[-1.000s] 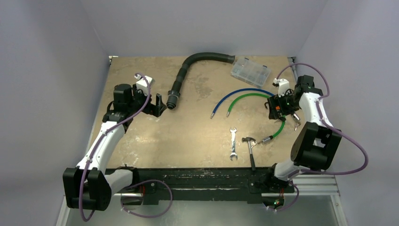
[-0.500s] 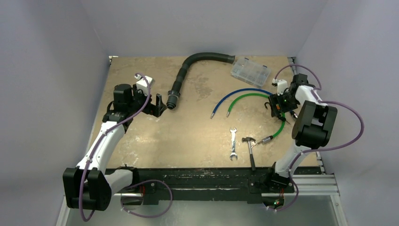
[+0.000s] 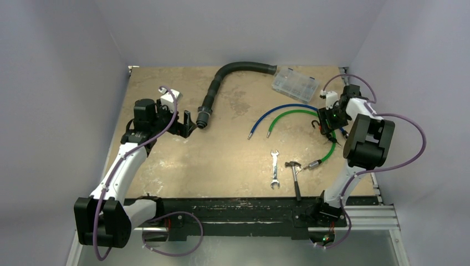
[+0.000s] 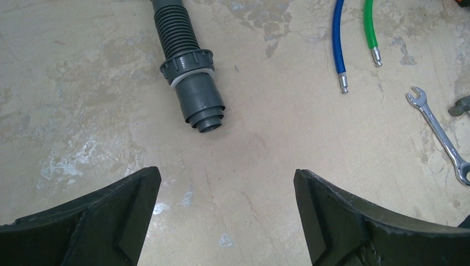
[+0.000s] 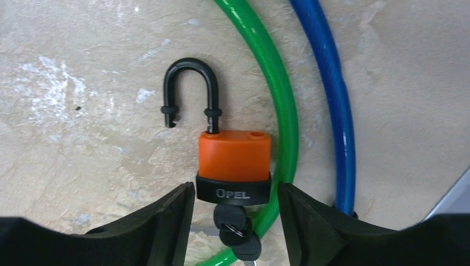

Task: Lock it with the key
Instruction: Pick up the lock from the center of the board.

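An orange padlock [image 5: 235, 155] with a black base marked OPEL lies flat on the table in the right wrist view. Its black shackle [image 5: 187, 88] is swung open. A black-headed key [image 5: 231, 218] sits in the base, with a second key hanging on its ring. My right gripper [image 5: 235, 194] is open, its jaws on either side of the black base with small gaps. In the top view it is at the right [image 3: 327, 119]. My left gripper [image 4: 224, 174] is open and empty over bare table, near the hose end [image 4: 202, 108].
A green cable [image 5: 280, 105] runs under the padlock's right side, with a blue cable [image 5: 332, 100] beside it. A wrench [image 3: 274, 168] and a hammer [image 3: 295, 177] lie at front centre. A clear parts box [image 3: 295, 84] is at the back right.
My right arm has come down and its wrist has shifted a little toward the far edge, over the padlock. The left arm has not moved.
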`<action>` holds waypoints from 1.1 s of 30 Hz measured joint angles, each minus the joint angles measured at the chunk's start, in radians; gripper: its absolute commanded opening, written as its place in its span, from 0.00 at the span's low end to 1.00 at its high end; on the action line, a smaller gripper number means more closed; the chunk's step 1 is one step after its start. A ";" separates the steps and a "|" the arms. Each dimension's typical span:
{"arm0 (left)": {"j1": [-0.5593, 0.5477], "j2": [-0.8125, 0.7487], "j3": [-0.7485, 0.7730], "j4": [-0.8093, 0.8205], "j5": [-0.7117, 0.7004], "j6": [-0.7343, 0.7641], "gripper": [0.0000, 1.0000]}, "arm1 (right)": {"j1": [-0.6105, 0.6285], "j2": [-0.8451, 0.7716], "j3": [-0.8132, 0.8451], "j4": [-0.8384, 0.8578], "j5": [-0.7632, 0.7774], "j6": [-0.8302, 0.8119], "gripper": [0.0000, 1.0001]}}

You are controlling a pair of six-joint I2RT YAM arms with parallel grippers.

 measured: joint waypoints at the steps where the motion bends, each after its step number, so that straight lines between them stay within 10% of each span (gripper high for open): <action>1: 0.000 0.000 0.000 0.000 0.000 0.000 1.00 | 0.005 0.002 0.000 -0.001 -0.003 0.001 0.62; 25: 0.000 0.007 0.000 0.000 0.003 0.000 1.00 | 0.115 -0.004 -0.048 0.068 -0.001 0.031 0.65; 33: 0.000 0.007 0.000 0.000 0.003 -0.001 1.00 | 0.125 0.003 -0.048 0.096 0.015 0.054 0.14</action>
